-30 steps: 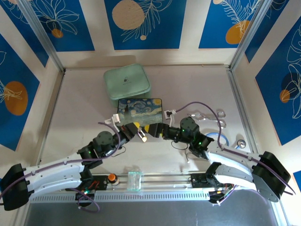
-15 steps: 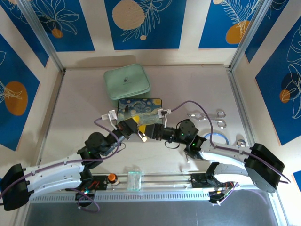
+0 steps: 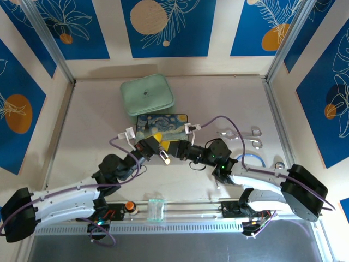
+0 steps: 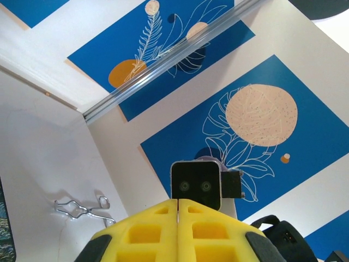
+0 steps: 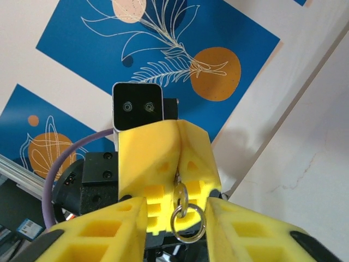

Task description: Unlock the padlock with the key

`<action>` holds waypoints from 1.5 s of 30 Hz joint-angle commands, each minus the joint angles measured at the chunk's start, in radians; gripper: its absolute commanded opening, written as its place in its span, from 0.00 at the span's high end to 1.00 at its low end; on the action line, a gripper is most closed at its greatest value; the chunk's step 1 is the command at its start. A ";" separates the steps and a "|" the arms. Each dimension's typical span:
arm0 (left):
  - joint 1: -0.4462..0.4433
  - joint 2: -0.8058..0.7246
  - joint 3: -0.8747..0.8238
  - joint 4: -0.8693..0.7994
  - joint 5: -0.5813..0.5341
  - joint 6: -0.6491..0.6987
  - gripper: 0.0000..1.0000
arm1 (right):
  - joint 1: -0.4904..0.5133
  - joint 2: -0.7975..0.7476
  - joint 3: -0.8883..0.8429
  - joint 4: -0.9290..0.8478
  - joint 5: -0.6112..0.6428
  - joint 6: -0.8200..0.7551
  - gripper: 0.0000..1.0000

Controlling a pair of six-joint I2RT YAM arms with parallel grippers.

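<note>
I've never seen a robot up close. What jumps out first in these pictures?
The left gripper and right gripper meet nose to nose mid-table, at the near edge of a Starry Night mat. The left one's yellow fingers pinch what looks like a tiny key on a silver ring, the right's jaws apart either side. Blue leaf-print panels line the walls.

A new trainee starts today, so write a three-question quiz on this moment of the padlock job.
1. True or false: the left gripper is pinching the key.
2. What hangs from the key? A) a metal ring B) a ribbon C) a chain
3. Fill in: the jaws of the right gripper stand ___, one on either side of the ring.
Key: 1 true; 2 A; 3 open.
</note>
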State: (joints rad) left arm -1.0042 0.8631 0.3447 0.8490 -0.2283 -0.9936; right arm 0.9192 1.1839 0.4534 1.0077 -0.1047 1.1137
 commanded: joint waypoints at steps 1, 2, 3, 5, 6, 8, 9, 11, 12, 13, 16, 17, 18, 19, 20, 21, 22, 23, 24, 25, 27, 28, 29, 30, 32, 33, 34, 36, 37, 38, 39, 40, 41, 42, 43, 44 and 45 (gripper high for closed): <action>0.007 -0.003 -0.011 0.065 0.015 -0.010 1.00 | -0.004 0.015 0.039 0.059 0.005 -0.003 0.85; 0.006 -0.003 -0.012 0.066 0.015 -0.011 1.00 | -0.003 0.021 0.043 0.065 0.004 -0.002 0.93; 0.006 -0.004 -0.015 0.067 0.012 -0.013 1.00 | -0.001 0.024 0.046 0.065 0.001 0.000 0.98; 0.007 -0.005 -0.018 0.071 0.011 -0.013 1.00 | -0.001 0.027 0.044 0.063 0.007 0.001 0.98; 0.007 -0.007 -0.019 0.072 0.012 -0.014 1.00 | -0.003 0.026 0.038 0.067 0.012 0.001 0.98; 0.007 -0.009 -0.018 0.066 0.014 -0.018 1.00 | -0.004 0.018 0.031 0.068 0.015 0.000 0.97; 0.007 -0.009 -0.018 0.062 0.014 -0.020 1.00 | -0.006 0.014 0.026 0.065 0.021 0.000 0.95; 0.007 -0.009 -0.019 0.067 0.012 -0.021 1.00 | -0.010 0.010 0.028 0.055 0.019 0.001 0.90; 0.007 -0.007 -0.021 0.067 0.009 -0.023 1.00 | -0.012 0.012 0.034 0.049 0.011 0.004 0.89; 0.008 -0.006 -0.021 0.065 0.007 -0.025 1.00 | -0.012 0.014 0.038 0.048 0.009 0.006 0.88; 0.007 0.003 -0.018 0.067 0.011 -0.029 1.00 | -0.012 0.036 0.049 0.066 -0.012 0.014 0.78; 0.006 0.007 -0.017 0.073 0.014 -0.030 1.00 | -0.012 0.045 0.051 0.072 -0.017 0.021 0.77; 0.006 0.011 -0.018 0.080 0.015 -0.032 1.00 | -0.014 0.052 0.049 0.083 -0.018 0.026 0.76; 0.006 0.013 -0.019 0.083 0.014 -0.035 1.00 | -0.014 0.058 0.047 0.095 -0.021 0.026 0.76; 0.007 0.013 -0.020 0.085 0.012 -0.036 1.00 | -0.016 0.061 0.047 0.101 -0.028 0.029 0.77; 0.007 0.013 -0.022 0.089 0.011 -0.037 1.00 | -0.016 0.063 0.049 0.098 -0.028 0.028 0.78; 0.007 0.014 -0.025 0.092 0.008 -0.039 1.00 | -0.017 0.063 0.050 0.099 -0.029 0.028 0.80; 0.006 0.014 -0.026 0.093 0.004 -0.042 1.00 | -0.015 0.061 0.046 0.102 -0.022 0.028 0.82; 0.006 0.014 -0.028 0.094 0.001 -0.045 1.00 | -0.014 0.057 0.040 0.106 -0.017 0.026 0.86; 0.007 0.013 -0.030 0.097 0.001 -0.044 1.00 | -0.014 0.050 0.034 0.105 -0.012 0.025 0.88; 0.007 0.010 -0.032 0.090 -0.006 -0.049 1.00 | -0.015 0.033 0.024 0.090 0.000 0.016 0.95; 0.007 0.008 -0.033 0.090 -0.008 -0.050 1.00 | -0.015 0.025 0.024 0.075 0.003 0.011 0.97; 0.007 0.008 -0.035 0.090 -0.010 -0.050 1.00 | -0.012 0.016 0.021 0.061 0.010 0.006 1.00; 0.007 0.008 -0.035 0.089 -0.012 -0.050 1.00 | -0.010 0.008 0.019 0.053 0.012 -0.001 1.00; 0.007 0.007 -0.035 0.080 -0.022 -0.051 1.00 | -0.010 -0.001 0.019 0.035 0.013 -0.007 1.00; 0.007 0.004 -0.039 0.074 -0.036 -0.056 0.99 | -0.012 -0.005 0.018 0.023 0.010 -0.009 1.00; 0.007 0.000 -0.044 0.072 -0.051 -0.059 0.82 | -0.016 -0.011 0.016 0.010 0.007 -0.009 1.00; 0.007 -0.026 -0.052 0.034 -0.090 -0.058 0.30 | -0.021 -0.025 0.008 -0.030 0.006 -0.007 1.00; 0.007 -0.045 -0.045 -0.015 -0.103 -0.054 0.18 | -0.023 -0.032 0.004 -0.050 -0.002 -0.008 1.00; 0.007 -0.067 -0.033 -0.077 -0.109 -0.038 0.12 | -0.026 -0.041 -0.003 -0.074 -0.008 -0.008 1.00; 0.007 -0.089 -0.018 -0.141 -0.115 -0.020 0.07 | -0.029 -0.052 -0.007 -0.108 -0.014 -0.009 1.00; 0.007 -0.112 -0.001 -0.224 -0.129 -0.016 0.06 | -0.031 -0.063 -0.008 -0.141 -0.021 -0.015 1.00; 0.007 -0.139 0.024 -0.344 -0.153 -0.016 0.05 | -0.034 -0.078 -0.002 -0.202 -0.025 -0.020 1.00; 0.007 -0.159 0.063 -0.495 -0.184 -0.024 0.05 | -0.036 -0.091 0.008 -0.277 -0.031 -0.031 1.00; 0.007 -0.166 0.103 -0.632 -0.206 -0.027 0.06 | -0.036 -0.101 0.016 -0.335 -0.034 -0.046 1.00; 0.007 -0.159 0.147 -0.754 -0.219 -0.007 0.06 | -0.037 -0.110 0.030 -0.418 -0.037 -0.061 1.00; 0.007 -0.143 0.181 -0.834 -0.214 0.016 0.08 | -0.037 -0.117 0.048 -0.504 -0.037 -0.079 1.00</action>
State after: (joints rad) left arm -1.0016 0.7177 0.4236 0.3805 -0.3771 -1.0290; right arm 0.8875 1.0931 0.4652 0.7513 -0.1276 1.0954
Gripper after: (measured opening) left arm 0.931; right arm 0.053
